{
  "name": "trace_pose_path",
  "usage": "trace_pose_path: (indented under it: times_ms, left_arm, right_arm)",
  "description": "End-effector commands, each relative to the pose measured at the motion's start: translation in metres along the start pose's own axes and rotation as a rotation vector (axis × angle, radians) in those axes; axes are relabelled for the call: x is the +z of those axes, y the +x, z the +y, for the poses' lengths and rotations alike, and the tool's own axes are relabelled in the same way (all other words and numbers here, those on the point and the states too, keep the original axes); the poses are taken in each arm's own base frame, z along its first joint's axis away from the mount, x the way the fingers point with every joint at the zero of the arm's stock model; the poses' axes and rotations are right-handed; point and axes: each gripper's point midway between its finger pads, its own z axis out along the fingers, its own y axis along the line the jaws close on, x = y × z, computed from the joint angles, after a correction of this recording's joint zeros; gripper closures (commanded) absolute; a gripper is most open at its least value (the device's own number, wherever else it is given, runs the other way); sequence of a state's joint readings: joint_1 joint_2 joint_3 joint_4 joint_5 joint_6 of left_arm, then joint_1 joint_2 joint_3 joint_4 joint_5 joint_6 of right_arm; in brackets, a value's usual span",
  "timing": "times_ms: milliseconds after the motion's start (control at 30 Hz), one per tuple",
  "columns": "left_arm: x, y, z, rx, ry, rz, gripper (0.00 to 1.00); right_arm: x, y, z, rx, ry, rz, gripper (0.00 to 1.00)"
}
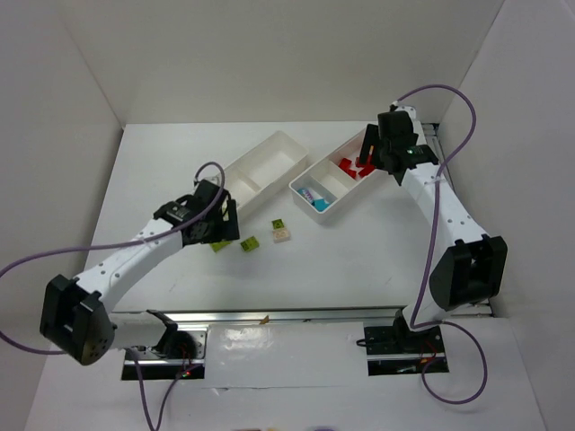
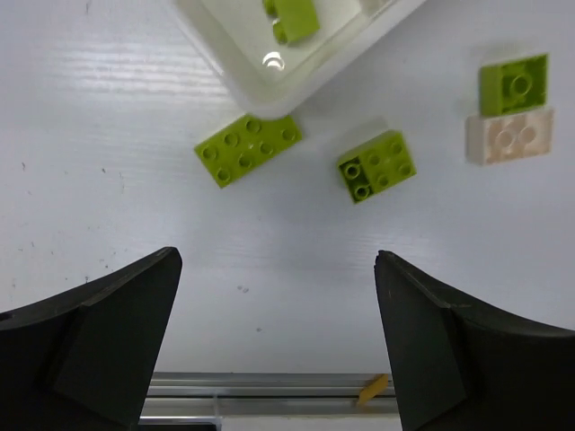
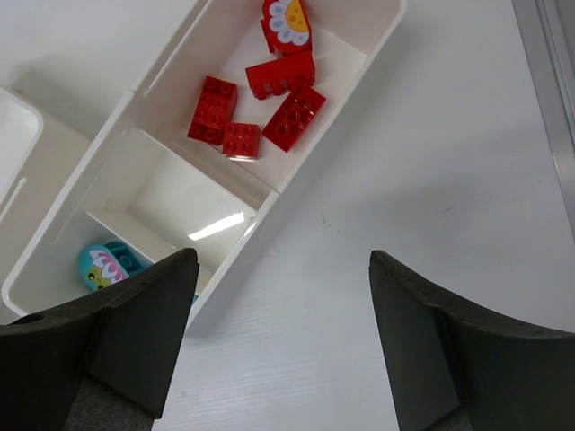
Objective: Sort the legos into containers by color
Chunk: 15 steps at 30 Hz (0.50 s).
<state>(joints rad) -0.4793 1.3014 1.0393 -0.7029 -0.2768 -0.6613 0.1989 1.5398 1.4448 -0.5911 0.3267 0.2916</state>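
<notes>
My left gripper [image 1: 221, 230] is open and empty, held above the table near the left white tray [image 1: 274, 157]; in the left wrist view it [image 2: 278, 341] frames bare table. Beyond it lie a long lime green brick [image 2: 249, 149], a shorter green one [image 2: 377, 166], a small green one [image 2: 514, 84] and a beige brick [image 2: 509, 137]. The tray corner [image 2: 225, 76] holds a green brick [image 2: 292, 18]. My right gripper [image 1: 368, 157], open and empty in its wrist view [image 3: 280, 341], hovers by the right tray [image 3: 260, 211], which holds several red bricks [image 3: 294, 118] and a cyan one [image 3: 108, 265].
A metal rail [image 1: 269, 316] runs along the near table edge, with a small orange scrap [image 2: 373, 389] on it. White walls close in the back and both sides. Purple cables loop off both arms. The left tray's end [image 3: 13, 144] shows beside the right tray.
</notes>
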Motion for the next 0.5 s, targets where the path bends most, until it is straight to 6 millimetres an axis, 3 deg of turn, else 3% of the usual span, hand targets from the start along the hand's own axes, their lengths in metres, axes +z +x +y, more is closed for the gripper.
trace_pose_path:
  times_ms: [0, 167, 400, 467]
  left_arm:
    - [0.006, 0.021, 0.008, -0.03, 0.001, -0.013, 0.0]
    - [0.037, 0.043, 0.022, -0.044, -0.11, 0.049, 0.0]
    - [0.064, 0.029, 0.014, -0.069, -0.121, 0.005, 0.0]
    - [0.073, 0.034, 0.021, -0.062, -0.145, 0.01, 0.0]
  right_arm:
    - [-0.011, -0.004, 0.008, 0.008, -0.036, -0.028, 0.16]
    - [-0.008, -0.005, 0.016, 0.002, -0.053, -0.023, 0.16]
    - [-0.012, -0.007, 0.01, -0.003, -0.035, -0.038, 0.16]
    - [-0.015, -0.01, 0.008, -0.011, -0.028, -0.05, 0.16]
